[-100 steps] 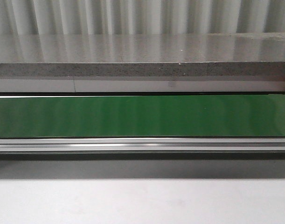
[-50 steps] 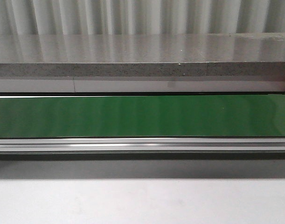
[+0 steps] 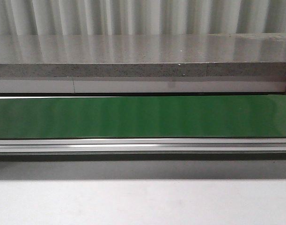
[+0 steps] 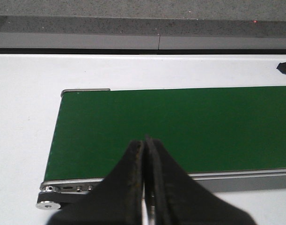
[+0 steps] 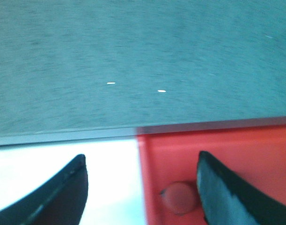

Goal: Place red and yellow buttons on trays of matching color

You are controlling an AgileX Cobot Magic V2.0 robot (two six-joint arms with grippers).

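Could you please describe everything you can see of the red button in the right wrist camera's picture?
The red button is a small, round, dull red disc, blurred in this picture, so its material and finer detail cannot be told. It lies flat on the red tray, near the tray's edge beside the white surface. It sits between the open fingers of the right tool, close to one black finger; whether that finger touches it cannot be told.

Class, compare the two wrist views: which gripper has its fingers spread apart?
The right gripper: its fingers stand wide apart over the red tray. The left gripper has its fingers pressed together.
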